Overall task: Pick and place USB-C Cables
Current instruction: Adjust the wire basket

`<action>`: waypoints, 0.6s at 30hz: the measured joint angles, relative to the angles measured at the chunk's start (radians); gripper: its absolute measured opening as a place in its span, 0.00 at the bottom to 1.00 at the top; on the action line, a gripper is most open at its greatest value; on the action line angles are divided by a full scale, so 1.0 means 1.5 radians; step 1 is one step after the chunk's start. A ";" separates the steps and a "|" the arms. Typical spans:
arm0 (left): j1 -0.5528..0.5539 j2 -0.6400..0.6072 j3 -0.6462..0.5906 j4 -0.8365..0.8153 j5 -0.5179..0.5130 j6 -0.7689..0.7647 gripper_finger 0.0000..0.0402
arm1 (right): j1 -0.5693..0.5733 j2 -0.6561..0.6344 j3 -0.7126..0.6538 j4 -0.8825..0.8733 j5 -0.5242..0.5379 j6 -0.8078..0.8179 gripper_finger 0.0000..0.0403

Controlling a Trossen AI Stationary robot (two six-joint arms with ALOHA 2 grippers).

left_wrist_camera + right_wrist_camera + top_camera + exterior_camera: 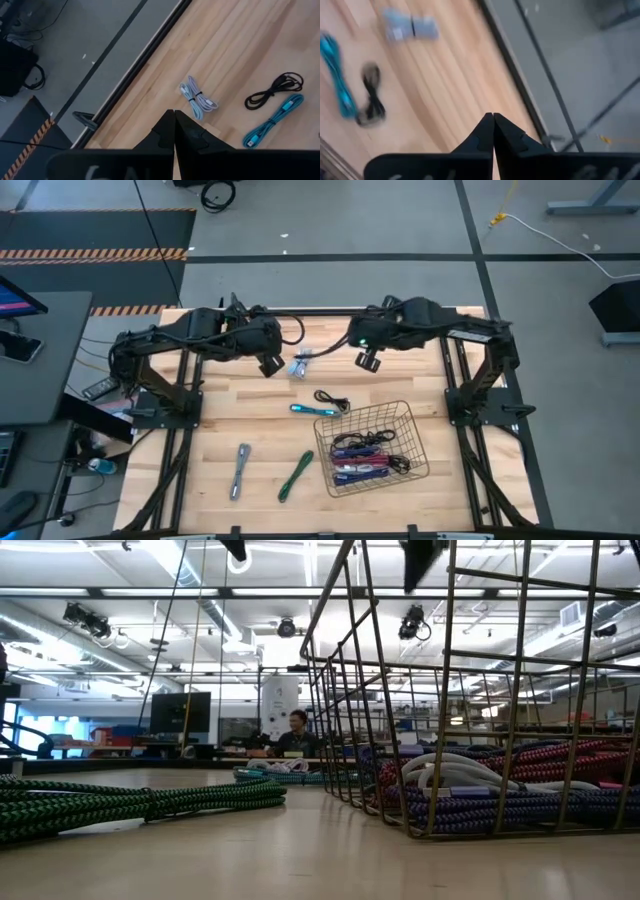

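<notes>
While both grippers, left [173, 131] and right [493, 134], hang clenched and empty over the table's far edge, the pale cable [298, 366] lies between them, black [331, 401] and teal [312, 410] cables nearer the wire basket [413, 438].

Two matte black robot arms appear in the high view, the left arm [190, 340] at centre left, the right arm [440, 330] at centre right. Each has bulky rounded joint housings and black cables looping alongside. A small green light glows on the right arm. In each wrist view, two dark, wedge-shaped fingers [187, 135] [507, 135] rise from a flat black block bearing faint pale lettering.
</notes>
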 joint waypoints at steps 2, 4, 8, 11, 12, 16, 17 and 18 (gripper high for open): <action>0.000 0.000 0.000 0.003 0.001 -0.014 0.01 | -0.013 0.000 -0.065 0.007 -0.016 -0.011 0.01; 0.000 0.000 0.000 0.003 0.001 -0.027 0.01 | -0.025 0.000 -0.137 0.022 -0.030 -0.030 0.01; 0.000 0.000 0.000 0.004 0.000 -0.050 0.01 | -0.046 0.000 -0.276 0.070 -0.071 -0.054 0.01; 0.000 0.000 0.000 0.006 0.001 -0.050 0.01 | -0.050 0.000 -0.359 0.095 -0.106 -0.055 0.00; 0.000 0.000 0.000 0.009 0.001 -0.051 0.01 | -0.051 0.000 -0.383 0.104 -0.117 -0.055 0.00; 0.000 0.000 0.000 0.012 0.001 -0.055 0.01 | -0.043 0.000 -0.448 0.138 -0.164 -0.048 0.00; 0.000 0.000 0.000 0.012 0.001 -0.056 0.01 | -0.038 0.000 -0.459 0.147 -0.178 -0.043 0.00; 0.000 0.000 0.000 0.012 0.001 -0.058 0.01 | -0.033 0.000 -0.466 0.156 -0.190 -0.038 0.00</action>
